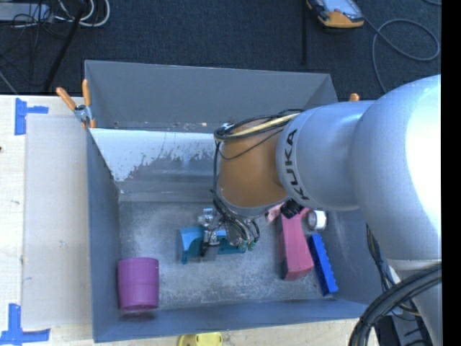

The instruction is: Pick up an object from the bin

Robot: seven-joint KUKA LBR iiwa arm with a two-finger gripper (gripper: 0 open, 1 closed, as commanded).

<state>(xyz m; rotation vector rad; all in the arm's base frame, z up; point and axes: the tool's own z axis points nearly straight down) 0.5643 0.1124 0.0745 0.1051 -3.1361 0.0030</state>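
My gripper (211, 241) hangs low over the middle of the bin floor, its fingers down at a small blue-teal block-shaped thing (191, 244). That thing lies partly under the fingers, with its left part showing and a teal part (232, 248) sticking out to the right. Whether the fingers are closed on it is hidden by the gripper body. A pink rectangular block (295, 247) lies to the right of the gripper, apart from it.
A purple cup (138, 283) lies on its side in the front left corner. A long blue studded brick (323, 264) lies along the pink block's right side, with a small white round thing (318, 220) behind it. The arm and its orange cover hang over the bin's right half.
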